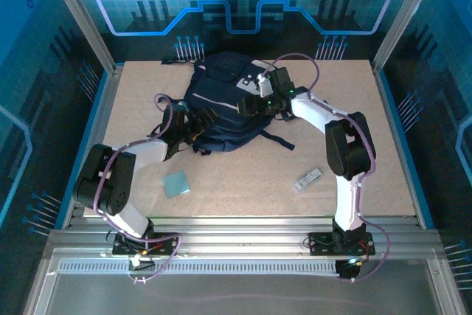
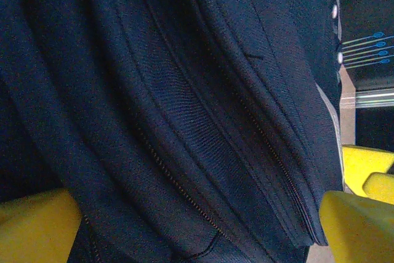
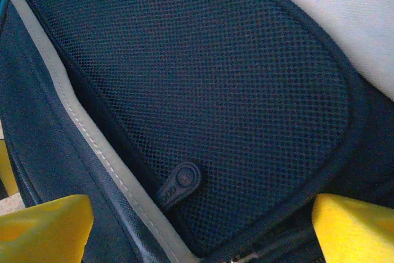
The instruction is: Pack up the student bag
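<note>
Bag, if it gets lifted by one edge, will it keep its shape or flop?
Probably floppy: the bag lies slumped on the table, and its fabric shows deep soft folds up close. Lifted by an edge, it would likely sag and stretch rather than rise whole. If it is pushed, the loose straps may trail and snag.

The student bag (image 1: pixel 221 105) is dark navy with thin light-grey stripes, black straps (image 1: pixel 276 138) and a white-grey patch (image 3: pixel 345 10). Its mesh panel (image 3: pixel 203 78) is navy in a fine dotted weave, edged by pale grey piping (image 3: pixel 104 152). The left fingers (image 2: pixel 37 226) and right fingers (image 3: pixel 354 229) are yellow. The surface (image 1: pixel 243 189) is speckled beige and carries a pale teal square (image 1: pixel 176 183). The left arm (image 1: pixel 110 182) and right arm (image 1: pixel 346 153) are white and black, with purple cables (image 1: pixel 295 54).
</note>
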Robot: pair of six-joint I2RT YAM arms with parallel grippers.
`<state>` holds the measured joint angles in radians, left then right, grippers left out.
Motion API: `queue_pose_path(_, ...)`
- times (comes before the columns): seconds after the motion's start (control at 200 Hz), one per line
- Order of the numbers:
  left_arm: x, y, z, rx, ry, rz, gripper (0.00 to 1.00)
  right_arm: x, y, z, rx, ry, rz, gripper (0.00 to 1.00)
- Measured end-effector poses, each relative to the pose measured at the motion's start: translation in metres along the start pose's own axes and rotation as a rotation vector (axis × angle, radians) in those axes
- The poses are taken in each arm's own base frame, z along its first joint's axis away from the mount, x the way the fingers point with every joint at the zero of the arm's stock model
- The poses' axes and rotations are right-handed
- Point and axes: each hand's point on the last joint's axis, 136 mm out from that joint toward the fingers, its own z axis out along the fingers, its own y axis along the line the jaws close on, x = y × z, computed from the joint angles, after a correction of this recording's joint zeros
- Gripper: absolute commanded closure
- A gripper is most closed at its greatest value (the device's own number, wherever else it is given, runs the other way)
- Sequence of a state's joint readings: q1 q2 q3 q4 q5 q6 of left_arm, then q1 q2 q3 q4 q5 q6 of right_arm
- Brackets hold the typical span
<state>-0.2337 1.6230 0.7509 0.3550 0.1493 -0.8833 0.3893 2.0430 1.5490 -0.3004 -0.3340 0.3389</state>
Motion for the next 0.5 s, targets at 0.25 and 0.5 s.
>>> queue_pose_path(0.25,0.000,-0.002,0.006,0.035,-0.002,-0.020,0.01,0.015,0.014,0.012,-0.061,0.010,0.002,0.08)
queue_pose_path(0.5,0.017,-0.014,0.017,0.072,0.020,0.000,0.01,0.070,0.083,-0.023,-0.221,0.105,0.026,0.08)
